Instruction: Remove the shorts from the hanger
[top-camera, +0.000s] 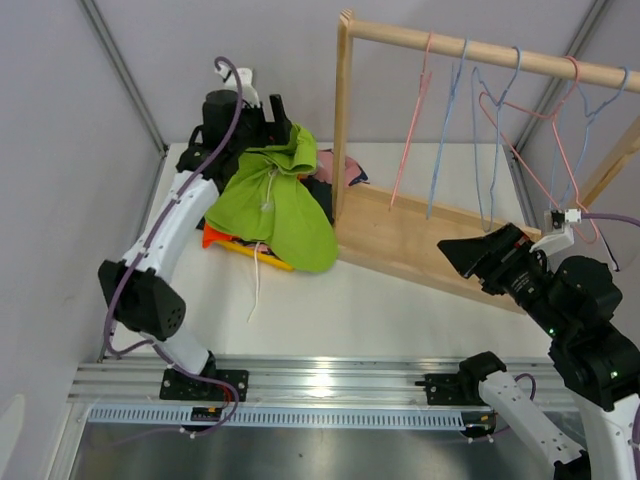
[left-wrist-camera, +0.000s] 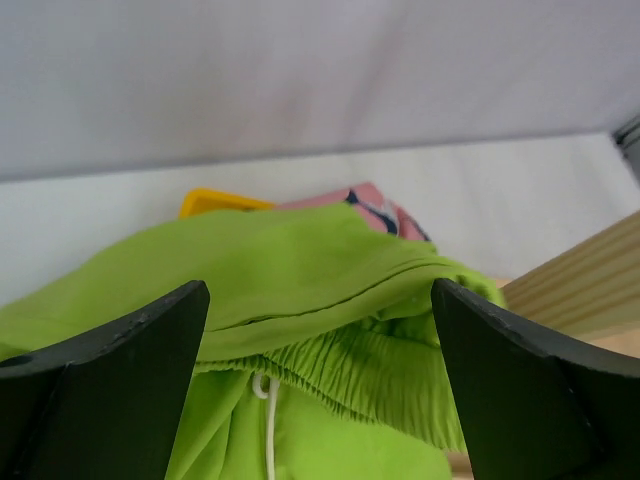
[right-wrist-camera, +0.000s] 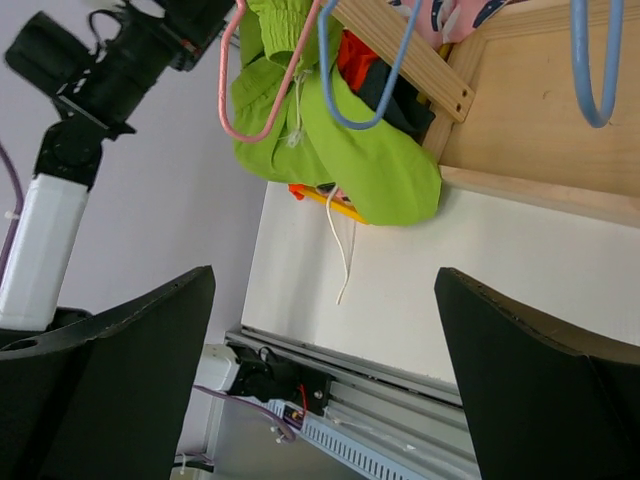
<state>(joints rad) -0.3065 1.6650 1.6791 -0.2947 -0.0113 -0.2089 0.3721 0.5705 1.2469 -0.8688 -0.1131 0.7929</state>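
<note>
The lime green shorts (top-camera: 275, 205) lie on top of a pile on the table at the back left, their white drawstring trailing toward me. Orange shorts (top-camera: 222, 240), black shorts (top-camera: 320, 192) and pink patterned shorts (top-camera: 340, 165) peek out from under them. My left gripper (top-camera: 268, 112) is open just above the pile's far end. In the left wrist view the green waistband (left-wrist-camera: 330, 350) lies between the spread fingers (left-wrist-camera: 120, 360). The hangers (top-camera: 500, 130) on the wooden rack are all bare. My right gripper (top-camera: 470, 255) is open and empty, in front of the rack base.
The wooden rack has a top rail (top-camera: 480, 50), a left post (top-camera: 343, 120) next to the pile, and a flat base (top-camera: 420, 235). Several pink and blue wire hangers hang from the rail. A grey wall stands on the left. A metal rail (top-camera: 320, 385) runs along the near edge.
</note>
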